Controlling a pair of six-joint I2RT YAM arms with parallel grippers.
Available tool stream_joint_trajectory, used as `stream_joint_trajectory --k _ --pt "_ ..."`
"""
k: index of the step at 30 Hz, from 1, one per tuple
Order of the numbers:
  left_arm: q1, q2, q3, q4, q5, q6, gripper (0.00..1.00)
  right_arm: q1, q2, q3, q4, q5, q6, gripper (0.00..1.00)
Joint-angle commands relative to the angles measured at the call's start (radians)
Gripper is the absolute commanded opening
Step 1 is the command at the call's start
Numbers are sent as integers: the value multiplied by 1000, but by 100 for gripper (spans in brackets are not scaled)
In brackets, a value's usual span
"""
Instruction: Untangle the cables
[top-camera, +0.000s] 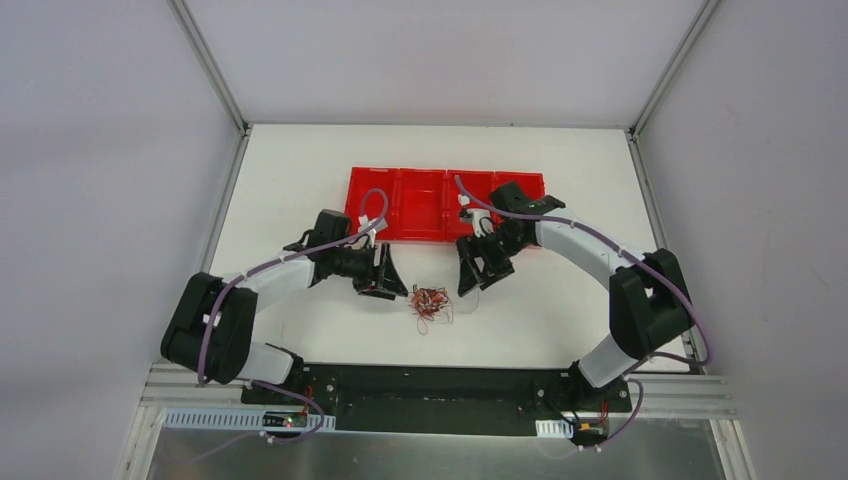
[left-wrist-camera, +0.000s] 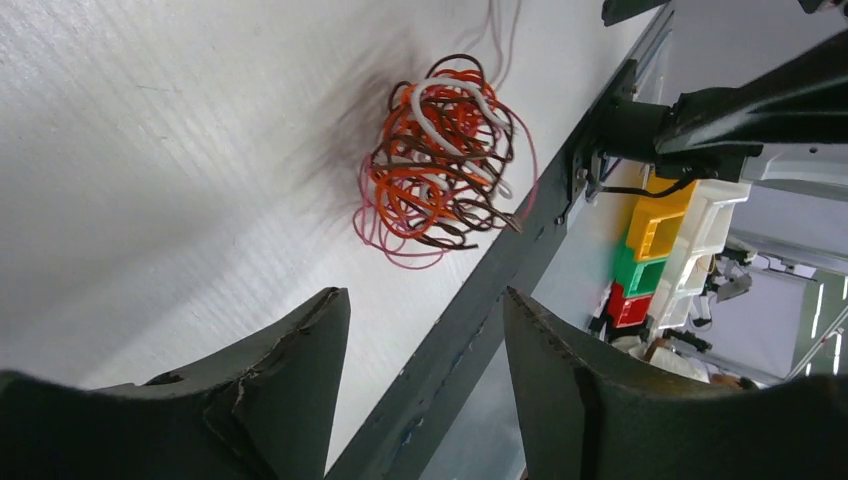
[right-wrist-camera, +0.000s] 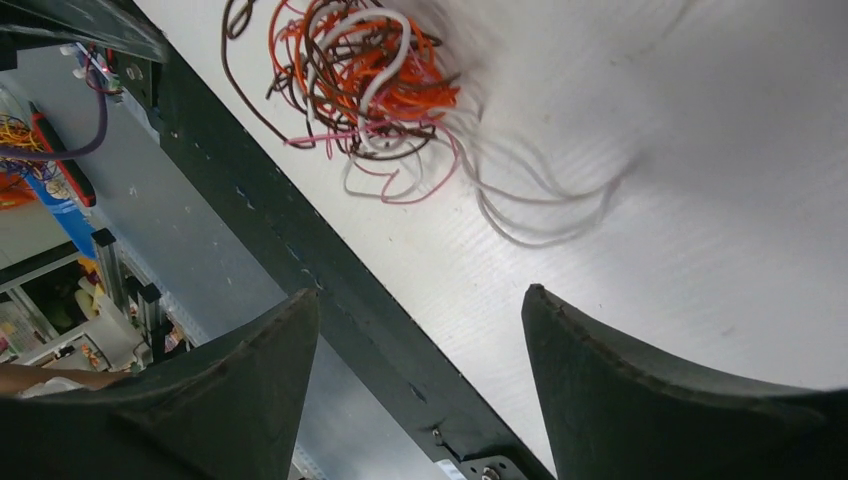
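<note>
Top external view: closest to your arm bases, the cables (top-camera: 431, 304) sit knotted on the table (top-camera: 300, 200); just beyond, your left gripper (top-camera: 388, 272) and right gripper (top-camera: 478, 266) flank them, jaws apart and empty, seemingly poised to pull from opposite sides. Red trays (top-camera: 420, 205) wait behind, probably for sorting.

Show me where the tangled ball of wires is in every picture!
Top view: the ball of wires lies on the white table, just below the picture's middle.
Left wrist view: the ball of wires is upper middle.
Right wrist view: the ball of wires is at the top, left of centre.
Shared landmark: the dark rail along the table's near edge, seen in all three.
</note>
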Motion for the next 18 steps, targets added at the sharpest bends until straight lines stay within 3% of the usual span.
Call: stream_joint_trajectory --k 1,7,14,15,18 --pt "-28 100 -10 169 -25 -123 60 34 73 23 161 -63 95 76" --pt "-99 173 18 204 -24 -147 66 59 173 3 329 -127 214 65" --pt "-144 301 68 237 -4 -190 62 95 262 -9 421 -145 314 50" --pt "-145 313 68 251 6 -203 59 96 268 -14 431 -145 321 48" --pt "-145 330 65 286 24 -227 30 98 267 -33 449 -140 335 41"
